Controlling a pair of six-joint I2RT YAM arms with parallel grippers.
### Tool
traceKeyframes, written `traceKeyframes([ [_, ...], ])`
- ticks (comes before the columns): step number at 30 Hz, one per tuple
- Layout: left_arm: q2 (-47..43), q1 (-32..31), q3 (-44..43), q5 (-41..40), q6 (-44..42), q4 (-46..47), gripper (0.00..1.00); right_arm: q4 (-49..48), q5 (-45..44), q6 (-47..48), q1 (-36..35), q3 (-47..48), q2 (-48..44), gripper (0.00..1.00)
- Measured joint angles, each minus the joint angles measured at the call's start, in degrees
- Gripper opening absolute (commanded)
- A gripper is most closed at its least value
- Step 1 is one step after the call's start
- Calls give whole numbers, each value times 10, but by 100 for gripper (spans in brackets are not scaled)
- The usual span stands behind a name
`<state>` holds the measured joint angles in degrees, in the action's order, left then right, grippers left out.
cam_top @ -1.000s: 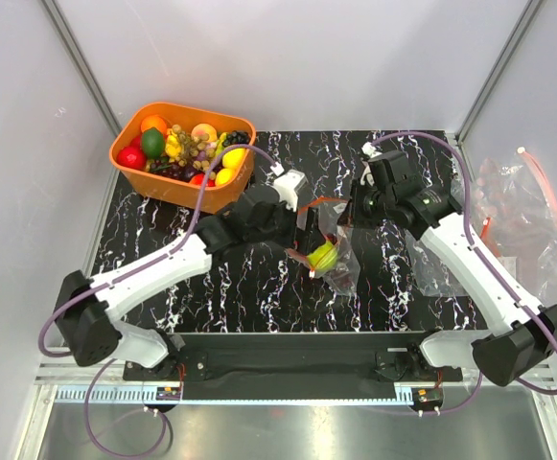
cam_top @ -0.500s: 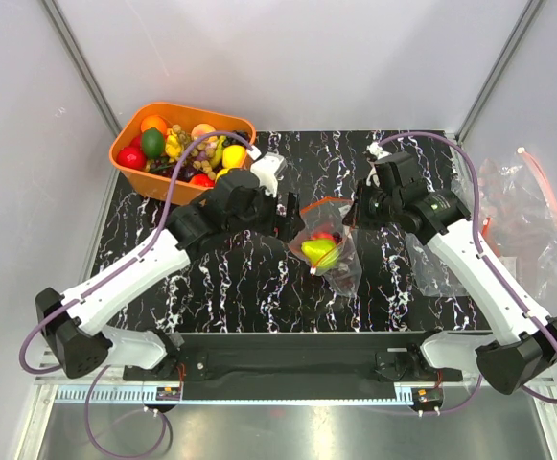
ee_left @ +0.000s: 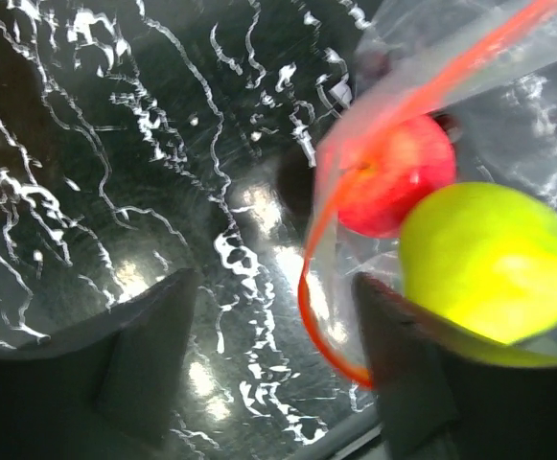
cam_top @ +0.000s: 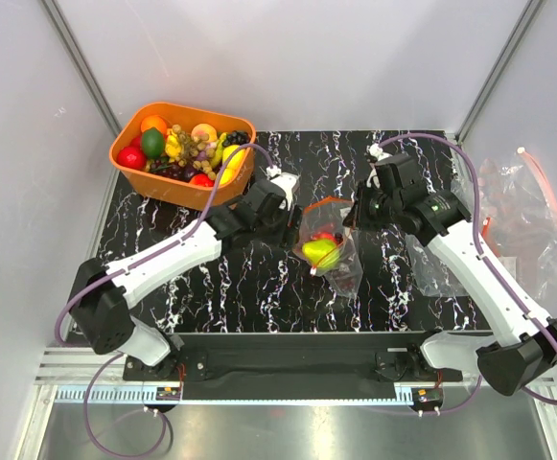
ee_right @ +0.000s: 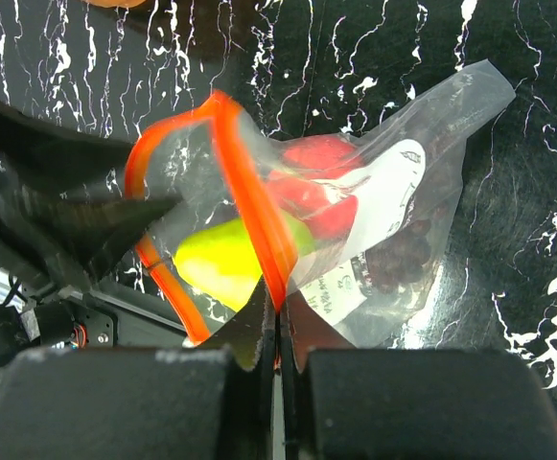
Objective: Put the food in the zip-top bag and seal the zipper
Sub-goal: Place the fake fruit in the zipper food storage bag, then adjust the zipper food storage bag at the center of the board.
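The clear zip-top bag point(cam_top: 343, 266) lies at the table's middle, its mouth held up. Inside it are a yellow-green piece point(ee_right: 222, 261), a red apple point(ee_right: 318, 184) and dark grapes point(ee_right: 405, 257). My right gripper point(ee_right: 278, 309) is shut on the orange-red zipper point(ee_right: 249, 192) at the right side of the mouth. My left gripper point(ee_left: 278, 359) stands at the mouth's left side with its jaws apart. The loop of the zipper point(ee_left: 314, 316) hangs between them, close to the right finger point(ee_left: 407, 369), unpinched. More food fills the orange basket point(cam_top: 136, 134).
The basket sits at the table's back left corner, just behind my left arm point(cam_top: 173, 254). A pile of spare clear bags point(cam_top: 518, 220) lies off the table's right edge. White walls close in the left, back and right sides.
My left arm pulled back and returned to the bag's left edge, and its jaws have narrowed. The right gripper kept its hold on the zipper.
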<state>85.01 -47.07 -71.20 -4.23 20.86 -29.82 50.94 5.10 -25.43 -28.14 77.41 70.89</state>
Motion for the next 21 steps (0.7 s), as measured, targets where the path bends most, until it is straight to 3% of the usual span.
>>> traceKeyframes([
  [1,3,0,1,-4,3,0,23,0,0,0,0,-1,-1,0],
  [3,9,0,1,-6,0,1,0,0,0,0,0,-3,-4,0],
  [7,11,-4,-16,-7,-7,-14,0,-3,0,0,0,-11,-10,0],
  [14,-3,-41,-129,-9,-18,-67,1,-32,6,-3,0,-52,3,0],
  [21,-40,-45,-128,10,-26,-63,1,-11,2,-2,0,-31,33,0],
])
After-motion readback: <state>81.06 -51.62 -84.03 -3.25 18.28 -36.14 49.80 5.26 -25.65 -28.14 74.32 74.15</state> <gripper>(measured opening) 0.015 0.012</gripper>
